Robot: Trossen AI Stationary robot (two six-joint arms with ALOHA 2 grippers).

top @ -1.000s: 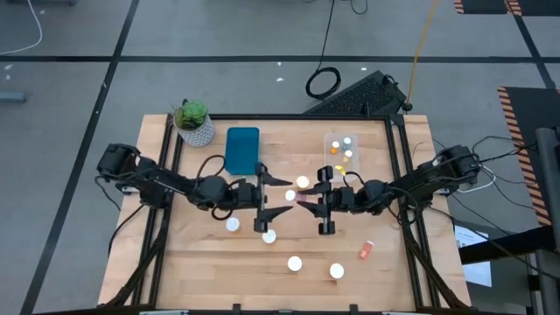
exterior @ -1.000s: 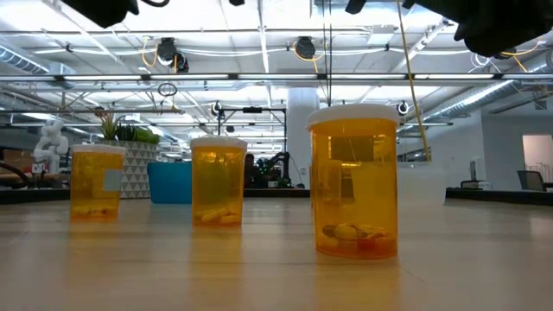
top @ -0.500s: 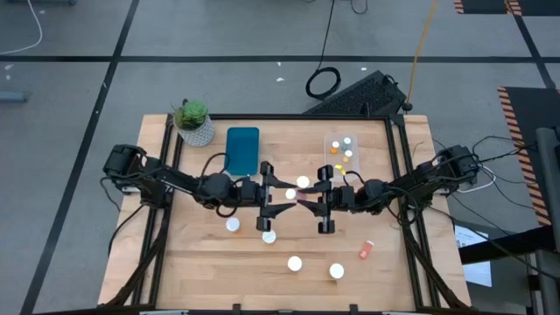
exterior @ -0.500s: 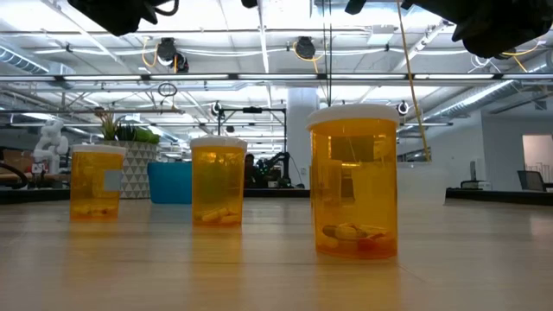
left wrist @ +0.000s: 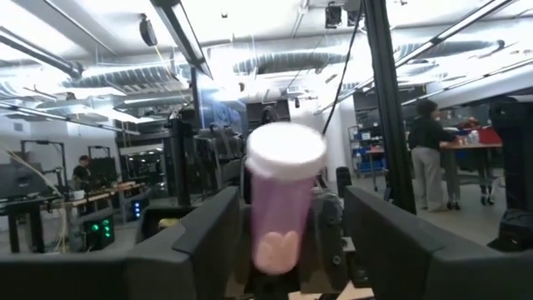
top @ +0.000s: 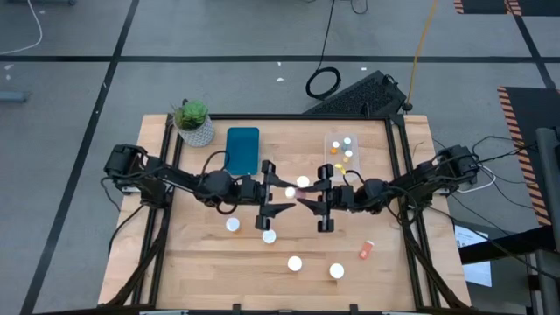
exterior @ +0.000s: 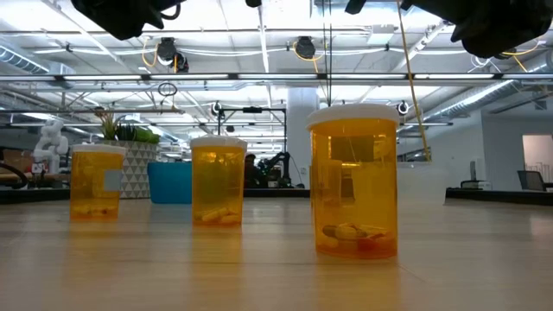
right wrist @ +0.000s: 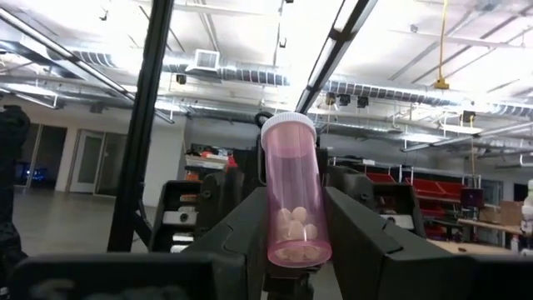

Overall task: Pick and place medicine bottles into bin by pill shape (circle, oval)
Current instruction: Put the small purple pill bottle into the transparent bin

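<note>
Both arms meet over the middle of the table, wrists level and facing each other. The right gripper [top: 320, 200] holds a slim pink bottle [right wrist: 293, 198] pinched low on its body between its two fingers, white cap pointing toward the other arm. The left gripper [top: 266, 200] stands just opposite with its fingers spread wide, the pink bottle between them but not yet touched; its own wrist view shows the bottle from the side, cap at the top, and clear space on either side. I judge this a hand-over in progress, not completed.

The bottle is held clear of the table. A few pale pills lie loose at its lower end. I expect it to be light, rigid and smooth-walled plastic, liable to slip or pivot if gripped near one end only. The receiving fingers would do best to close across the bare body between the cap and the holding fingers, square to the axis.

Elsewhere, white-capped amber bottles [top: 295, 262] stand upright on the near half of the table, three of them visible in the low view. An orange bottle [top: 365, 250] lies on its side to the right. A teal bin [top: 242, 150] and a clear bin [top: 342, 150] sit at the far side, beside a potted plant [top: 193, 122].
</note>
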